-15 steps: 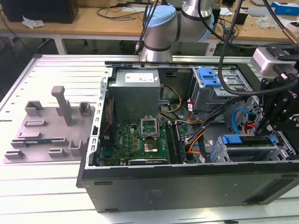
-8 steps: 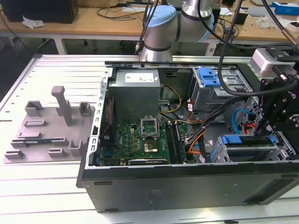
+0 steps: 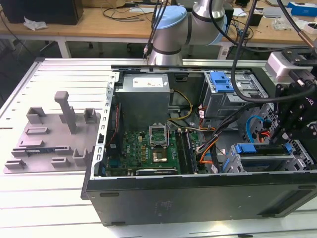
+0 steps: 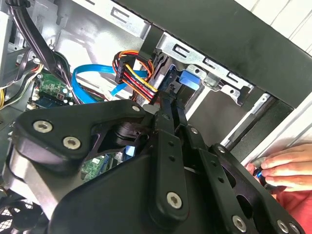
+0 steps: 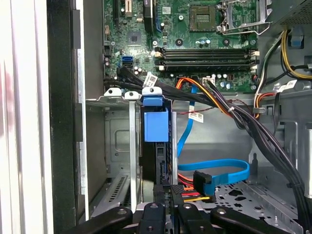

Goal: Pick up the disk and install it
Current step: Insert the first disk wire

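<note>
The disk (image 3: 262,161) lies in the drive cage at the case's front corner, on the exterior view's right, with its blue carrier rail facing the motherboard. In the first wrist view the disk (image 5: 156,126) stands edge-on in the bay, blue carrier end up. My gripper (image 3: 283,135) hangs over that cage. Its black fingers (image 5: 168,207) sit close together at the disk's connector end, beside a red, yellow and black power plug (image 5: 183,191). In the second wrist view the gripper (image 4: 170,105) points at the disk's blue end (image 4: 189,80), closed on the disk's edge.
A grey plastic tray (image 3: 49,144) with upright posts lies on the exterior view's left. A blue latch (image 3: 221,82) tops the far drive cage. Blue data cables (image 5: 219,168) and black wire bundles (image 5: 263,131) crowd the bay. A person's hand (image 4: 285,168) rests at the case's outer edge.
</note>
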{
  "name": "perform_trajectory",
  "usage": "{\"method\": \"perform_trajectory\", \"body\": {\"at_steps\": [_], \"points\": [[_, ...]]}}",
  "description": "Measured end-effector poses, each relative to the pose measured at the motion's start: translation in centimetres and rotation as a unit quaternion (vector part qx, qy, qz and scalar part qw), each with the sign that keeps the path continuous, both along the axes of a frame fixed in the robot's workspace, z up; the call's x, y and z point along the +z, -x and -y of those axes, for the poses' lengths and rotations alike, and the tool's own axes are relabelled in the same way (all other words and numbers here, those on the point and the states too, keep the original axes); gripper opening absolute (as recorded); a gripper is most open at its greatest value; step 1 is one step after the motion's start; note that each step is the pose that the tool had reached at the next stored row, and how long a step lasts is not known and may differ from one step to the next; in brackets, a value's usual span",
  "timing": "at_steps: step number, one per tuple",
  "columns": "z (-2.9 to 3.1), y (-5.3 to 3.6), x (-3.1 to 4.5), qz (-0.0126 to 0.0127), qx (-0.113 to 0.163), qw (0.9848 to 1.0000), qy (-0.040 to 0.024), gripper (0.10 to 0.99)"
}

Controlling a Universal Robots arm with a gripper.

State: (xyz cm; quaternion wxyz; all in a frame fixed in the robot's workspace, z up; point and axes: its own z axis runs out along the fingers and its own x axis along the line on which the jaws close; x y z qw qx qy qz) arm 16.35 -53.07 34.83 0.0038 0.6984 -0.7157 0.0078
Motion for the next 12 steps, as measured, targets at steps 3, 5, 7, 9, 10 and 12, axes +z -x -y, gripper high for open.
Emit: {"method": "perform_trajectory", "body": {"at_steps": [3, 5, 7, 9, 10, 12], "points": [[0.01, 0.0, -0.06, 0.0, 0.0, 1.0, 0.0001, 0.169], [0.0, 0.0, -0.07, 0.0, 0.0, 1.0, 0.0, 0.169], [0.01, 0.0, -0.09, 0.0, 0.0, 1.0, 0.0, 0.169], [0.04, 0.02, -0.15, 0.0, 0.0, 1.0, 0.0, 0.169], [0.06, 0.02, -0.18, 0.0, 0.0, 1.0, 0.0, 0.169], [0.07, 0.02, -0.24, 0.0, 0.0, 1.0, 0.0001, 0.169]]}}
